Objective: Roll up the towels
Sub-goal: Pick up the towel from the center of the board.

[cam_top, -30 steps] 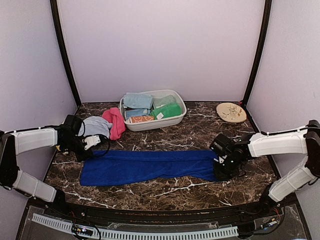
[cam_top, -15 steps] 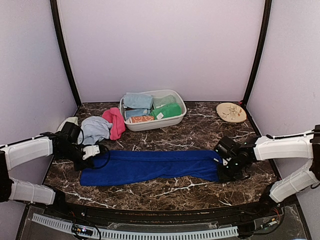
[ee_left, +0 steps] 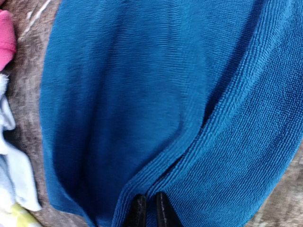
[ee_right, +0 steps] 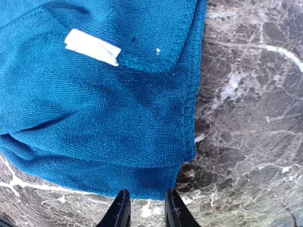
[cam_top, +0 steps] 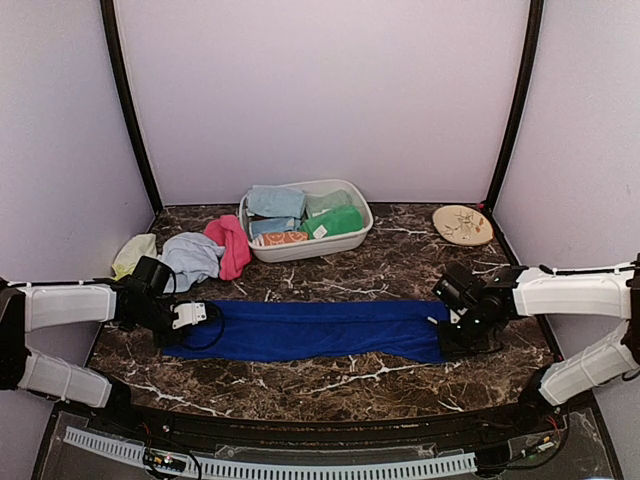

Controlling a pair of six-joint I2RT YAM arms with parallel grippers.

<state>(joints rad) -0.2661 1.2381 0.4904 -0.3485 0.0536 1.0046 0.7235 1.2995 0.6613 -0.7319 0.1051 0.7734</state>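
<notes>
The long royal blue towel (cam_top: pixel 305 330) lies stretched flat across the middle of the table. My left gripper (cam_top: pixel 188 317) is at its left end. In the left wrist view, the left gripper (ee_left: pixel 147 211) is shut on a raised fold of the towel (ee_left: pixel 142 94). My right gripper (cam_top: pixel 460 337) is at the towel's right end. In the right wrist view, the right gripper (ee_right: pixel 146 209) is slightly open, with the towel's near edge (ee_right: pixel 94 109) just ahead of the tips and its white label (ee_right: pixel 92 47) facing up. A pale blue towel (cam_top: pixel 190 257) and a pink towel (cam_top: pixel 232 245) lie crumpled at the back left.
A white oval tub (cam_top: pixel 300 251) at the back centre holds rolled pale blue, green and patterned cloths. A tan plate (cam_top: pixel 463 224) sits at the back right. A pale yellow-green cloth (cam_top: pixel 133 253) lies by the left wall. Black posts and walls close in both sides.
My left arm has moved toward the near edge, while the towel's near left edge has moved back. The towel now lies narrower and straighter. My right gripper has shifted slightly right.
</notes>
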